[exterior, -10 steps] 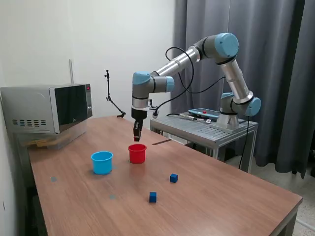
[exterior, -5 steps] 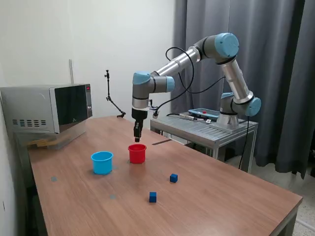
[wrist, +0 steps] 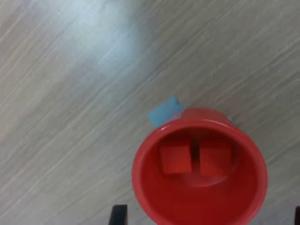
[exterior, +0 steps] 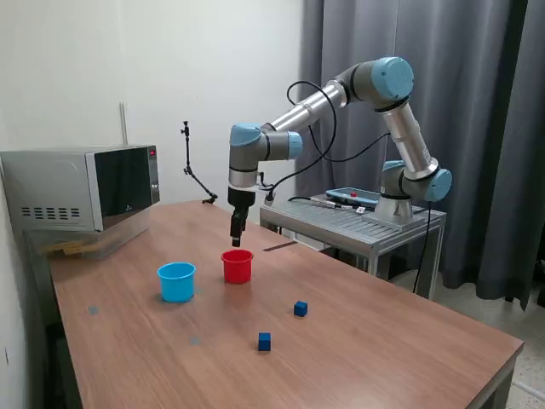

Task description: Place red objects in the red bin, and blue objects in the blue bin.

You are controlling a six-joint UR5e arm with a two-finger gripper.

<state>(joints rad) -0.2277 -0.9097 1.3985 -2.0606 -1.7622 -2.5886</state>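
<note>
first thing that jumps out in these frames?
The arm's gripper hanging just above the red cup mid-table. The wrist view looks straight into that cup, with two red cubes side by side on its bottom. Two blue cubes lie loose on the table, the light blue cup beside the red one.

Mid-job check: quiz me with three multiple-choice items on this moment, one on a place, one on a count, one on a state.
1. Where is the gripper?
A. Above the red cup
B. Above the light blue cup
C. Beside the microwave

2. How many red cubes lie in the red cup?
A. None
B. One
C. Two

3. The dark blue cubes are:
A. In the blue cup
B. Loose on the table
C. Stacked

Answers:
1 A, it hangs over the red rim.
2 C, the wrist view shows two side by side.
3 B, both sit apart on the wood.
</note>
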